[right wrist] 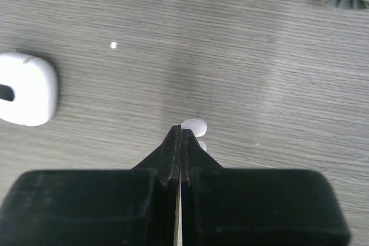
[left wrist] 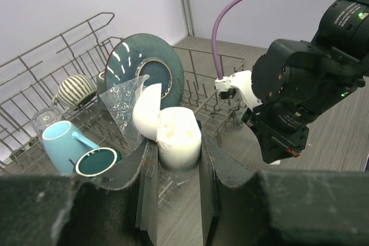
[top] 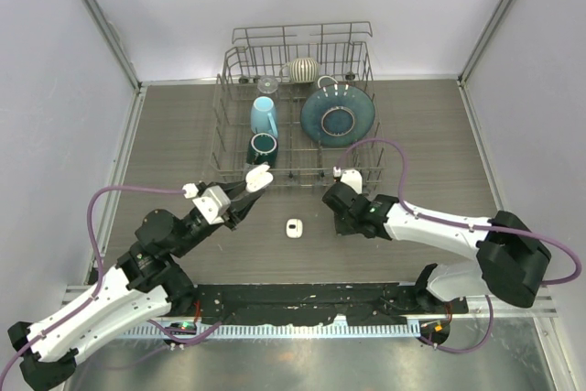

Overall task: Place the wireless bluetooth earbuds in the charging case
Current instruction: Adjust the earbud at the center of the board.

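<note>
Picking up an earbud is the step in hand: the right gripper (right wrist: 180, 133) has its jaws pressed together low over the table (right wrist: 259, 56), with a white earbud (right wrist: 194, 125) at their tips; whether it is caught I cannot tell. The left gripper (left wrist: 177, 145) clamps the open charging case (left wrist: 180, 136) aloft. The next move probably calls for a gentle lift, then fine alignment over a well in the case

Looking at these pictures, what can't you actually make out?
Right wrist view: the shut right hand covers part of the earbud; whether it is pinched is unclear.
Top view: the right hand hides that earbud.
Left wrist view: the sockets of the open case in the left hand are blurred; contents unclear.
</note>
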{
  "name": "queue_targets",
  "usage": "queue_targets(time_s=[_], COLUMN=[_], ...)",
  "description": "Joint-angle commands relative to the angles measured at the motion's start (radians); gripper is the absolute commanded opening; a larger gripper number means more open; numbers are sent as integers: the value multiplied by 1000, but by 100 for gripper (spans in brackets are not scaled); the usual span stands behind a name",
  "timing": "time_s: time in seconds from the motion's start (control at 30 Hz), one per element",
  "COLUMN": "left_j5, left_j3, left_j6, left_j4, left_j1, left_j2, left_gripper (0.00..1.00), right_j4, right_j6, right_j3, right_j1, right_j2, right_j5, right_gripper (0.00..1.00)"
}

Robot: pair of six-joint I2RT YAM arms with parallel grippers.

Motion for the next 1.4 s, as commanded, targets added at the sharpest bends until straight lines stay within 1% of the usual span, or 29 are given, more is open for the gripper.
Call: queue_targets(time_s=[0.0, 0.07, 0.2, 0.3, 0.43, 0.6, 0.67, 0.7, 0.77, 0.87, 1.0, 1.23, 1.33, 1.37], left_j5=[-9, -6, -3, -3, -3, -3, -5, -3, -3, 0, 3, 8, 6, 8], left_j3=[0, 2, 2, 0, 0, -1, -1, 0, 0, -1, 0, 3, 2, 2], left_j6=[-5, -7, -10, -10, -10, -10, -8, -8, -10, -10, -11, -14, -14, -14], left_j4=[36, 38, 39, 41, 43, 44, 46, 47, 47, 55, 58, 52, 53, 52], left_j1=[-5, -5, -5, -5, -3, -5, -3, -3, -5, -5, -5, -5, -3, -3], left_j2=[-12, -6, 0, -2, 0, 1, 4, 8, 14, 20, 23, 21, 18, 18], left_gripper=[0, 0, 0, 0, 0, 0, 0, 0, 0, 0, 0, 0, 0, 0], right_j4=[74, 94, 123, 133, 128, 99, 97, 97, 97, 93, 91, 84, 99, 100], right_j6=[27, 29, 29, 24, 20, 20, 17, 14, 11, 9, 6, -3, -5, -5], right_j3=[-13, -31, -79, -113, -139, -137, -137, -137, -137, -136, -133, -123, -133, -134], right_j1=[-37, -52, -132, -181, -217, -221, -221, -221, -221, -221, -221, -221, -221, -221], right_j2=[-62, -66, -63, -64, -64, -67, -76, -79, -93, -134, -159, -144, -173, -181], right_j5=[-130, -174, -233, -253, -254, -219, -219, -221, -225, -215, -211, -225, -241, -239], right_gripper=[1, 1, 1, 1, 1, 1, 5, 8, 11, 20, 24, 30, 37, 41])
